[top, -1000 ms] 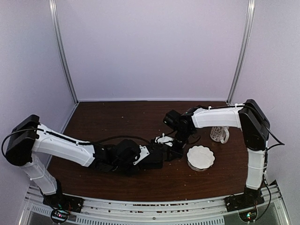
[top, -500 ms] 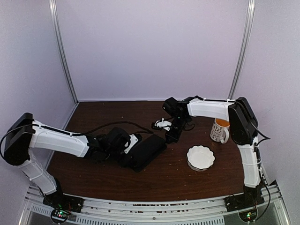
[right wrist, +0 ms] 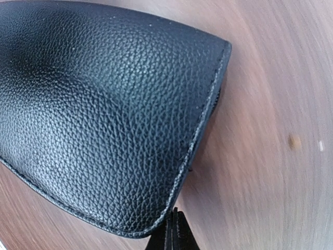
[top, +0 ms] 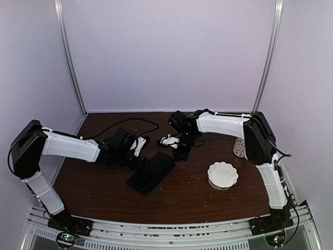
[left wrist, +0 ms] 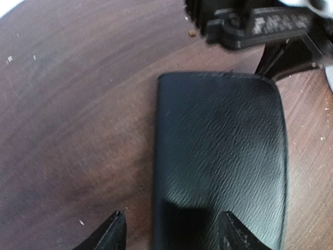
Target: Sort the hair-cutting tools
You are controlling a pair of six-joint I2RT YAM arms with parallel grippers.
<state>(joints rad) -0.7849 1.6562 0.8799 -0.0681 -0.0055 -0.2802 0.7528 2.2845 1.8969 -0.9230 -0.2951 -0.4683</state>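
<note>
No scissors or thin black clip pieces show in any view. A flat black zip case lies on the brown table, and fills the left wrist view and the right wrist view. My left gripper is open and empty, and its fingers straddle the case's near left edge. My right gripper is at the case's far end. Its fingertips are pressed together at the stitched seam, with nothing seen between them. The right gripper also shows at the top of the left wrist view.
A white scalloped bowl sits right of the case. A patterned mug stands behind it, partly hidden by the right arm. A black cable loops over the table's back left. Metal frame posts stand at the back corners.
Both arms have swung left and toward the back. The black case has slid slightly left and lies diagonally. The mug went behind the right arm.
</note>
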